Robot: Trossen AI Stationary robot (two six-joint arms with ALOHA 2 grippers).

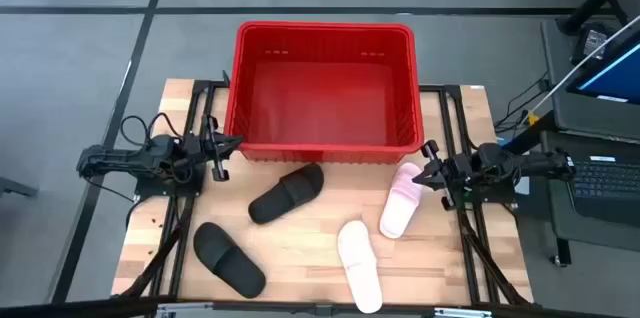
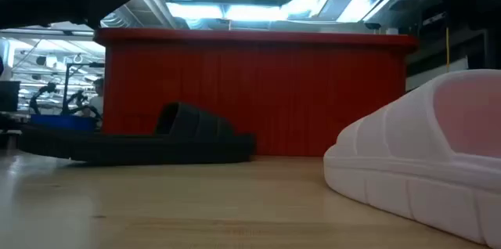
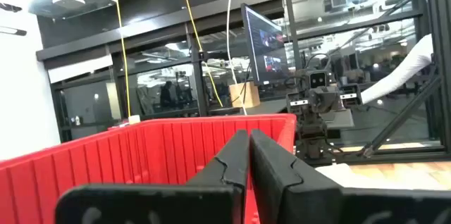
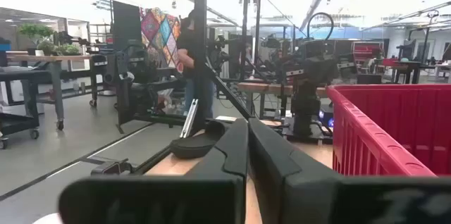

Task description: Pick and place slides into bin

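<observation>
Four slides are lying on the tabletop (image 1: 300, 258): nearest the front edge, one black slide (image 1: 228, 257) and one pale pink slide (image 1: 360, 265); farther back, a second black slide (image 1: 286, 193) and a second pink slide (image 1: 401, 199). Behind them the one red bin (image 1: 325, 148) is sitting. The left end effector (image 1: 232, 142) and right end effector (image 1: 424, 171) are flanking the bin's near corners, fingers closed, gripping nothing.

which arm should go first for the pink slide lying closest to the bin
Right. The right gripper hangs with fingers shut almost directly beside that pink slide, near the red bin. The left gripper waits across the table, nearer the black slide, so it would likely have to reach farther.
</observation>
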